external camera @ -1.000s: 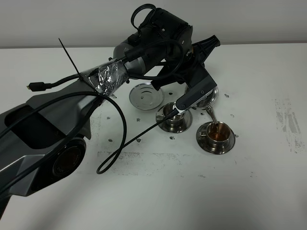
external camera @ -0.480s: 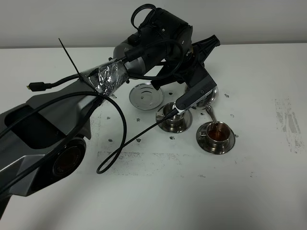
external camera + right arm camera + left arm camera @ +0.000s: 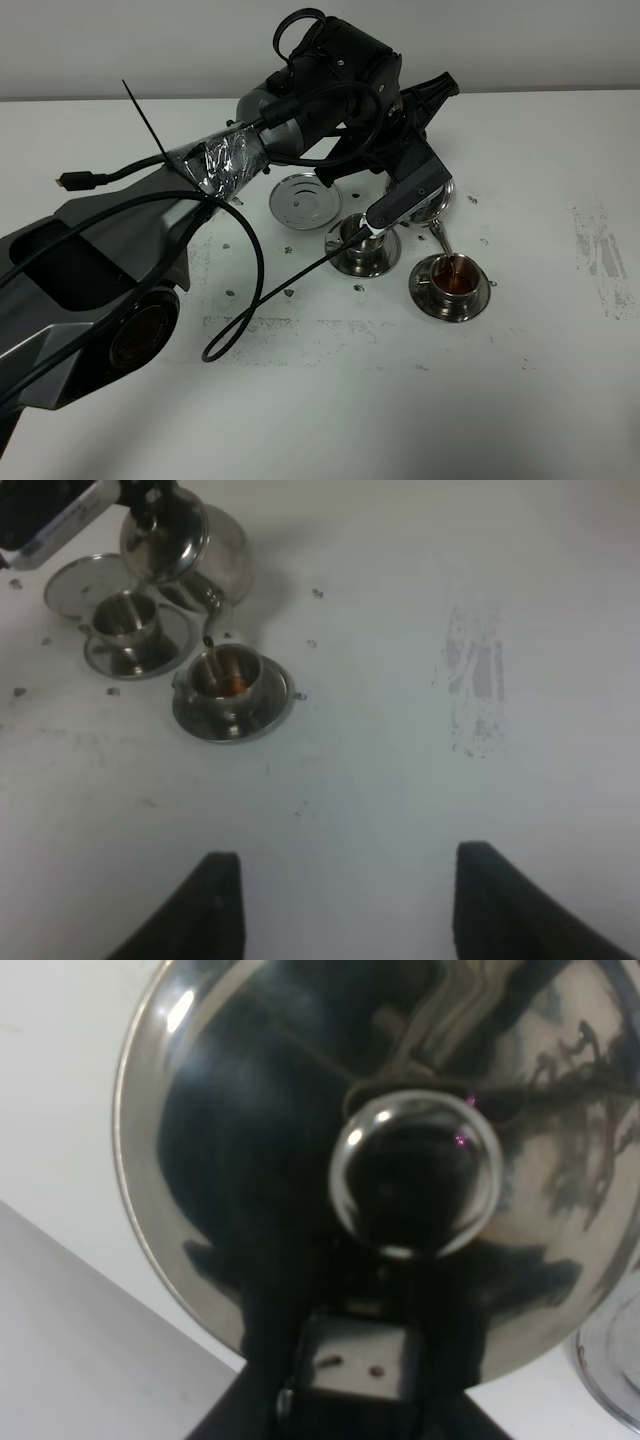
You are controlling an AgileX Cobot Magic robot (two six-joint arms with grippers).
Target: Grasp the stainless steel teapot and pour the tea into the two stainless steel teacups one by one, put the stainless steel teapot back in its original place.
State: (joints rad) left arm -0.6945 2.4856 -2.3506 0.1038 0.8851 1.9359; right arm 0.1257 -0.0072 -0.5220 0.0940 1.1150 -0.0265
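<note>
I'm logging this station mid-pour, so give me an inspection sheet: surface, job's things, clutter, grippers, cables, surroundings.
Surface: white table, grey scuffed patch at right, scattered dark specks.
Job's things: teapot tilted, tea streaming into right-hand cup; other cup shows no tea; tray bare.
Clutter: nothing seen.
Grippers: left gripper shut on teapot; right gripper open, empty.
Cables: black cable loops off left arm; loose plug sticks out.
Surroundings: plain wall behind.

White desk (image 3: 560,400), matte, evenly lit, no hard shadows. Plain pale grey wall (image 3: 520,45) behind its far edge. Grey scuff patch (image 3: 598,262) on desk's right side; small dark specks (image 3: 288,250) scattered mid-surface.
</note>
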